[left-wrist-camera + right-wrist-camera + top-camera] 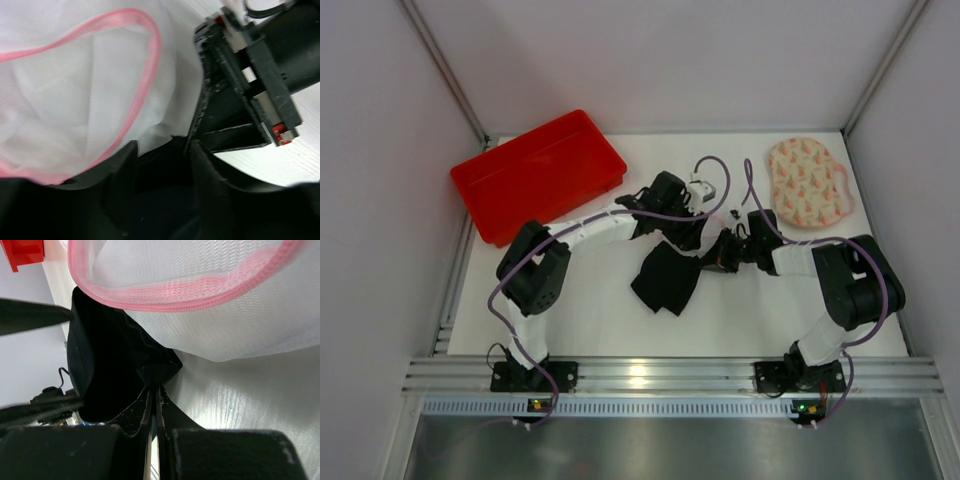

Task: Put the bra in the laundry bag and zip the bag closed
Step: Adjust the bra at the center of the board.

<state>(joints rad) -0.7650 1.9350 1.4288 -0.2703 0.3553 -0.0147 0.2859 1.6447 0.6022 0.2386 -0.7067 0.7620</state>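
Observation:
The black bra (665, 280) lies crumpled at the middle of the table, one end lifted between the two arms. My right gripper (154, 385) is shut on a pinch of the bra (110, 365), just below the laundry bag (200, 270), a white mesh pouch with a pink rim. In the left wrist view the laundry bag (75, 90) fills the upper left with its pink-edged mouth showing. My left gripper (162, 150) stands open, and black bra fabric (160, 200) lies in the gap between its fingers. The right gripper's body (245, 85) is close on its right. From above, my left gripper (685, 235) and right gripper (715, 255) almost meet.
A red tray (535, 170) sits at the back left of the table. A peach patterned oval fabric piece with pink trim (807, 182) lies at the back right. Grey walls close in the table on three sides.

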